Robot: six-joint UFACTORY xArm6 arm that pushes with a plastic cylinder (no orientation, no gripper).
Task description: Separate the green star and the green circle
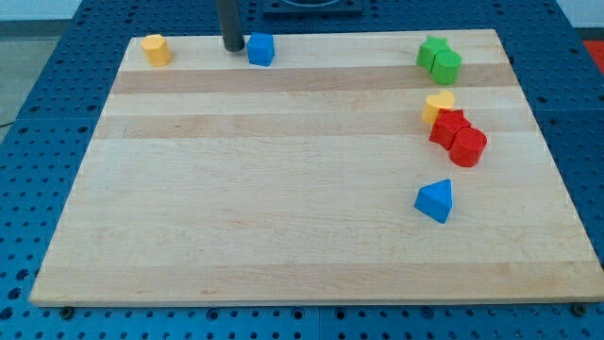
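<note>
The green star (431, 51) and the green circle (447, 66) touch each other at the view's top right of the wooden board (283, 189). The star lies up and left of the circle. My tip (232, 47) is a dark rod near the view's top edge, left of centre, just left of a blue cube (261, 49). It is far left of the two green blocks.
A yellow block (156, 49) sits at the top left. A yellow heart (438, 105), a red star (449, 126) and a red cylinder (468, 146) cluster below the green pair. A blue triangle (435, 200) lies lower right.
</note>
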